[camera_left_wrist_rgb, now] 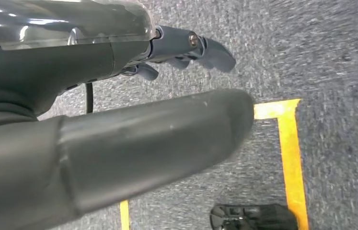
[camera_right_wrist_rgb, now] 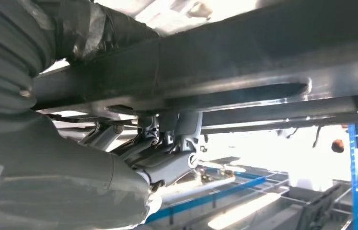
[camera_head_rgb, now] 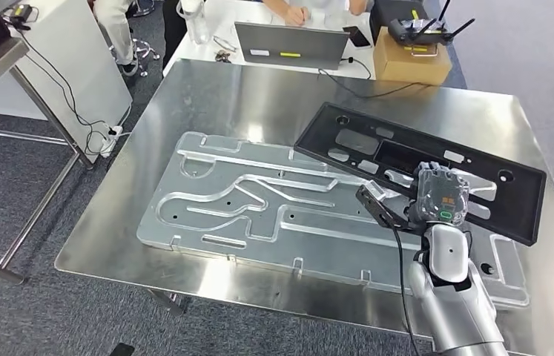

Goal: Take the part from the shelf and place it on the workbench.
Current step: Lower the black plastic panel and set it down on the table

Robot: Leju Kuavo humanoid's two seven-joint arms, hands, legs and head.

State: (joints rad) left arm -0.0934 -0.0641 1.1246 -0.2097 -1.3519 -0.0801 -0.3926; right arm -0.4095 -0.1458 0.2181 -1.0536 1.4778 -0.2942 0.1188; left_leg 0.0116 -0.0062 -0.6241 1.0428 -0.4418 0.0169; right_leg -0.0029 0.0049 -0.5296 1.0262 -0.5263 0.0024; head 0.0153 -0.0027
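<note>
The part is a long black panel (camera_head_rgb: 515, 204) with several cutouts. It hangs tilted over the right half of the steel workbench (camera_head_rgb: 259, 96), partly above a large aluminium fixture plate (camera_head_rgb: 259, 200) with milled channels. My right hand (camera_head_rgb: 426, 200) grips the panel at its near long edge. In the right wrist view the thumb lies across one face of the panel (camera_right_wrist_rgb: 244, 62) and the fingers (camera_right_wrist_rgb: 167, 163) curl against the other. My left hand (camera_left_wrist_rgb: 119, 134) hangs over grey carpet, its fingers (camera_left_wrist_rgb: 201, 48) apart from the thumb and holding nothing.
Beyond the workbench stands a white table with a laptop (camera_head_rgb: 292, 44), a cardboard box (camera_head_rgb: 411, 63) carrying a black device, and a person seated behind. A white cabinet (camera_head_rgb: 73, 67) and a metal stand are at the left. Yellow tape (camera_left_wrist_rgb: 289, 153) marks the floor.
</note>
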